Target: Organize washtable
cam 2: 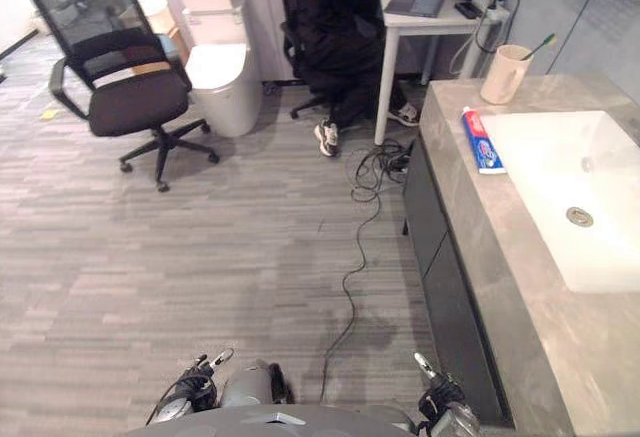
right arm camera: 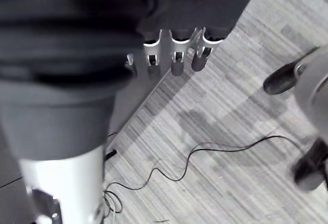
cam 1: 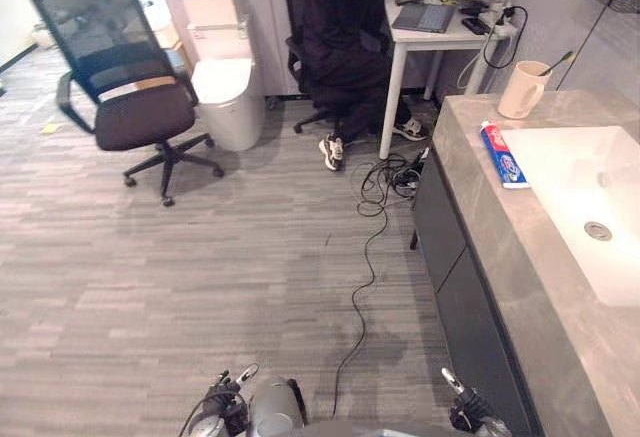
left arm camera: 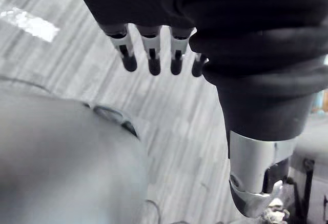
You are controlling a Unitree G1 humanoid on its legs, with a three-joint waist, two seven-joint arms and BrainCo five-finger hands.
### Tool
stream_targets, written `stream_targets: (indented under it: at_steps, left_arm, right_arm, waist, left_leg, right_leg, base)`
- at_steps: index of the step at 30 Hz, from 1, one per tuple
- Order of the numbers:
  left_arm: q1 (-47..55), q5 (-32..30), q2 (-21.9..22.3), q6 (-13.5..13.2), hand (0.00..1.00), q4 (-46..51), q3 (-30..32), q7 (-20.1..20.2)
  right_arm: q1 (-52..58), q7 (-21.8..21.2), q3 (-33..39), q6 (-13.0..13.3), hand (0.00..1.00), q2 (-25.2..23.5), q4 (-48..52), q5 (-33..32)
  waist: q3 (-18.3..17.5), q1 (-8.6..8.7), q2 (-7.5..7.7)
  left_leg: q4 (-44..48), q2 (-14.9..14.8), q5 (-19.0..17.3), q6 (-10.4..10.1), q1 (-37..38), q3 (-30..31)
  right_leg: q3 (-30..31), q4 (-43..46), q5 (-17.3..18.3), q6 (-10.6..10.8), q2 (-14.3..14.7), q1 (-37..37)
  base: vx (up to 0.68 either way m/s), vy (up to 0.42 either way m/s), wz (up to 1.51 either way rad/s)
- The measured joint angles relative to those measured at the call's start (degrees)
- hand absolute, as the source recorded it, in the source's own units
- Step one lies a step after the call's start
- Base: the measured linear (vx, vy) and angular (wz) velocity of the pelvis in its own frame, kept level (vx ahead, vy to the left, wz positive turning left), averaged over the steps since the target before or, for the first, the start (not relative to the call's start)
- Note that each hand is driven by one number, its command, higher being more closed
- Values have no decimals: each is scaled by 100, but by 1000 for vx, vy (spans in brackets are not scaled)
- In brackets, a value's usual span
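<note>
Sink (cam 1: 585, 192) cut off at the right edge; toothbrush (cam 1: 560, 59) half hidden inside the cup (cam 1: 521, 91) at the counter's (cam 1: 478, 219) far corner. Toothpaste tube (cam 1: 503, 155) lies flat just beside the sink. Left hand (left arm camera: 152, 56) and right hand (right arm camera: 177, 56) — fingers straight, holding nothing — hang over the floor (cam 1: 250, 257).

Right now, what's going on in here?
Nothing is being handled yet. The robot's left hand and right hand hang open and empty near the washtable. A toothpaste tube lies next to the sink, and a toothbrush stands in a cup at the far corner. A person sits at a desk beyond.
</note>
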State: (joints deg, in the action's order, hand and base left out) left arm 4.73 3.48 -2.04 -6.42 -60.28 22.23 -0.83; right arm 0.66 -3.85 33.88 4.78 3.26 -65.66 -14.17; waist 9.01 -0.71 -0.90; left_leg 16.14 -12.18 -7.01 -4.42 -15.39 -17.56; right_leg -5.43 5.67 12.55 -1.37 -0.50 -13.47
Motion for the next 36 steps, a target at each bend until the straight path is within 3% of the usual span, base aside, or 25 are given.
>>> stream_targets:
  at_steps: [1, 2, 3, 4, 5, 6, 7, 8, 9, 10, 11, 13, 14, 15, 16, 18, 19, 21, 25, 26, 36]
  left_arm:
    - [20, 0, 5, 13, 0, -57, 10, -13]
    - [28, 1, -9, 18, 0, -65, 8, -26]
    - [68, 3, -61, 24, 0, -92, 21, -36]
    - [218, -7, -158, 50, 0, -172, 32, -52]
    - [255, -7, -242, 89, 0, -310, 2, -71]
    - [251, -13, -277, 115, 0, -346, -44, -70]
    - [238, -45, -386, 128, 0, -436, -174, -71]
    - [197, -53, -542, 149, 0, -506, -438, -69]
    - [175, -57, -577, 157, 0, -497, -556, -68]
    - [162, -55, -561, 157, 0, -480, -619, -67]
    - [148, -54, -500, 142, 0, -450, -723, -56]
    - [142, -42, -453, 130, 0, -415, -981, -35]
    - [111, -42, -445, 129, 0, -415, -1062, -33]
    - [24, -38, -461, 123, 0, -424, -1134, -32]
    - [-43, -36, -475, 118, 0, -421, -1140, -24]
    - [-54, -34, -502, 116, 0, -440, -1139, -33]
    - [-34, -32, -422, 109, 0, -445, -1139, -25]
    - [-38, -35, -260, 110, 0, -457, -1072, -21]
    - [-52, -43, -241, 108, 0, -458, -1079, 25]
    - [-16, -60, -336, 120, 0, -491, -1095, 34]
    - [-5, -59, -329, 133, 0, -491, -1012, 26]
  right_arm:
    - [32, 10, 11, 4, 0, 72, -12, 4]
    - [111, 18, 12, -3, 0, 131, -19, 5]
    - [174, 29, 12, -8, 0, 106, -33, 6]
    - [344, 24, 14, -5, 0, 54, -156, 12]
    - [413, 18, 19, -15, 0, 43, -260, 14]
    - [427, 12, 31, -16, 0, -9, -298, 14]
    - [428, -2, 48, -17, 0, -87, -407, 14]
    - [524, -18, 49, -46, 0, -188, -450, 11]
    - [502, -52, 26, -48, 0, -222, -454, 11]
    - [478, -73, 4, -46, 0, -211, -438, 11]
    - [434, -100, -7, -32, 0, -201, -385, 11]
    - [399, -109, -44, 8, 0, -78, -326, 1]
    - [382, -106, -81, -3, 0, -65, -322, 1]
    - [383, -104, -173, -3, 0, -66, -275, 2]
    - [390, -100, -236, -7, 0, -81, -230, 2]
    - [430, -79, -260, -20, 0, -67, -232, 2]
    - [448, -62, -266, -12, 0, 3, -229, 3]
    - [490, -42, -238, -18, 0, 67, -230, 3]
    - [500, -50, -278, -16, 0, 82, -226, 12]
    - [583, -80, -653, -42, 0, 147, -186, 18]
    - [602, -66, -631, -42, 0, 145, -188, 57]
  waist:
    - [-54, 0, -118]
    - [-67, 6, -117]
    - [-83, -26, 6]
    - [-282, -18, 183]
    - [-464, -15, 307]
    - [-466, -22, 382]
    - [-427, 34, 562]
    - [-382, 81, 648]
    - [-364, 86, 639]
    - [-323, 78, 573]
    - [-246, 74, 430]
    - [-190, 63, 212]
    - [-187, 78, 197]
    - [-188, 115, 199]
    - [-170, 138, 264]
    - [-224, 189, 332]
    - [-242, 154, 141]
    - [-255, 151, -16]
    - [-288, 173, -6]
    - [-324, 167, -10]
    - [-329, 170, 0]
  left_leg:
    - [-577, -33, 113, -185, -255, 370]
    - [-593, -22, 195, -153, -402, 529]
    - [-395, 73, 527, -94, -402, 510]
    - [-236, 330, 972, 112, -343, 502]
    - [-148, 561, 1209, 411, -300, 600]
    - [-63, 667, 1179, 451, -206, 584]
    - [30, 867, 950, 501, -28, 521]
    - [89, 1043, 725, 596, 241, 516]
    - [32, 1119, 563, 678, 621, 514]
    - [-83, 1119, 511, 715, 868, 512]
    - [-438, 1098, 509, 721, 1440, 394]
    - [-1187, 1067, 507, 717, 2285, 229]
    - [-1318, 1060, 502, 708, 2423, 195]
    - [-1414, 1041, 430, 595, 2526, 166]
    - [-1434, 1082, 355, 496, 2588, 168]
    - [-1378, 1081, 207, 333, 2640, 237]
    - [-1363, 927, 180, 287, 2651, 211]
    - [-1341, 717, 192, 198, 2680, 203]
    - [-1300, 597, 283, 53, 2678, 244]
    - [-1490, 558, 202, -64, 2574, 250]
    - [-1511, 557, 203, -64, 2583, 232]
  right_leg:
    - [29, -22, 260, 120, 21, -109]
    - [47, 72, 506, 227, -40, -233]
    - [89, 136, 656, 320, -201, -340]
    - [182, 553, 775, 505, -445, -342]
    - [241, 1658, 735, 658, -707, 139]
    - [280, 2323, 605, 810, -833, 363]
    - [360, 3250, 160, 889, -1046, 670]
    - [441, 4294, -565, 1066, -1239, 1037]
    - [355, 5110, -623, 1053, -1397, 1367]
    - [242, 5363, -553, 934, -1439, 1484]
    - [-67, 5598, -380, 654, -1554, 1703]
    - [-732, 5039, 9, 407, -1683, 1946]
    - [-924, 4630, 101, 452, -1681, 1982]
    - [-1325, 3608, 130, 561, -1675, 2065]
    - [-1438, 2614, -97, 574, -1647, 2119]
    - [-1296, 1698, -588, 475, -1495, 2050]
    - [-1311, 1450, -637, 447, -1275, 1919]
    - [-1434, 1055, -687, 384, -1015, 1670]
    - [-1585, 626, -772, 340, -846, 1403]
    - [-1599, -918, -1776, 327, -483, 938]
    - [-1594, -922, -1776, 327, -481, 940]
  base:
    - [44, 100, -34]
    - [227, 182, -23]
    - [506, 250, -23]
    - [674, 337, -24]
    - [680, 324, -18]
    - [535, 321, 6]
    - [432, 260, 30]
    - [445, 266, 33]
    - [325, 182, 17]
    - [190, 110, -15]
    - [62, 58, -31]
    - [-75, 41, -36]
    - [-234, 10, -13]
    - [-276, 5, 3]
    - [-283, -2, 8]
    - [-41, -88, 0]
    - [138, -140, -11]
    - [216, -128, -6]
    - [126, -79, 5]
    - [31, -15, 3]
    - [0, 0, 0]
